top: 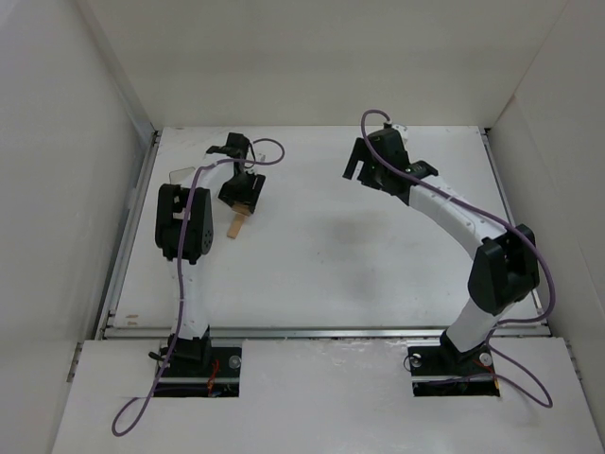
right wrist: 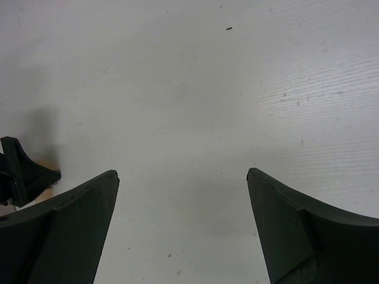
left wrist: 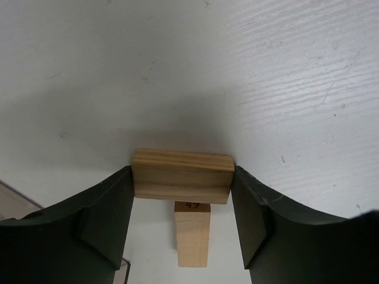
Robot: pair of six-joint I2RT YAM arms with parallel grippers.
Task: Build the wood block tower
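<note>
In the left wrist view a light-tan wooden block (left wrist: 182, 176) lies crosswise between my left gripper's fingers, and both pads touch its ends. A second block (left wrist: 193, 236) lies lengthwise under it and points toward the camera, so the two form a T. From above, my left gripper (top: 242, 194) sits over the blocks at the table's back left, with one block end (top: 236, 225) sticking out below it. My right gripper (top: 364, 165) hangs at the back centre, apart from the blocks. Its fingers (right wrist: 89, 201) stand wide open over bare table.
A clear plastic container (top: 180, 175) lies just left of the left gripper, near the left wall. White walls enclose the table on three sides. A metal rail (top: 321, 331) runs along the near edge. Part of the left gripper (right wrist: 23, 171) shows at the right wrist view's left edge.
</note>
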